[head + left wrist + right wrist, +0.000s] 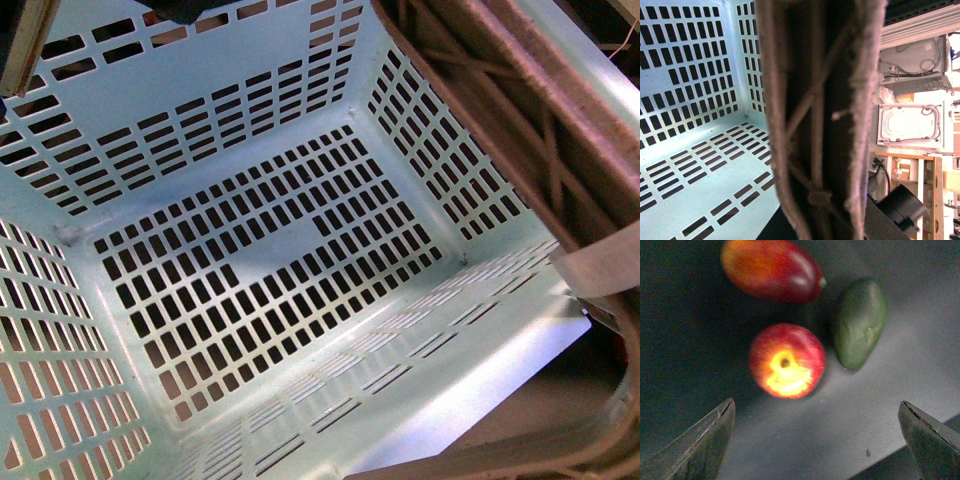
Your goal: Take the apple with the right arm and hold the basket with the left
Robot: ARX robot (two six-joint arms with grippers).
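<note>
The mint-turquoise basket (480, 340) fills almost the whole front view, and we look down into it: its slotted floor and walls are bare, with no fruit inside. Its brown latticed handle (815, 120) stands very close in front of the left wrist camera, which suggests that the left arm is at the handle. The fingers of the left end effector do not show clearly, so I cannot tell if it is closed on the handle or not. I judge the holding part as probably reached, but not proven. In the right wrist view three fruits lie on a dark grey surface (685, 340): an orange-red mango-like fruit (771, 270), a dark green avocado-like fruit (860, 322) and, between and in front of them, the red apple (787, 361) with its yellow stem end turned to the camera. The apple is very near both neighbours, though contact is hard to judge. The right end effector (816, 404) hangs above the surface with its two fingers spread wide and nothing between them, and the apple is just beyond the tips. So the picking is not yet done: the approach, the closing on the apple and the lift are all left.
</note>
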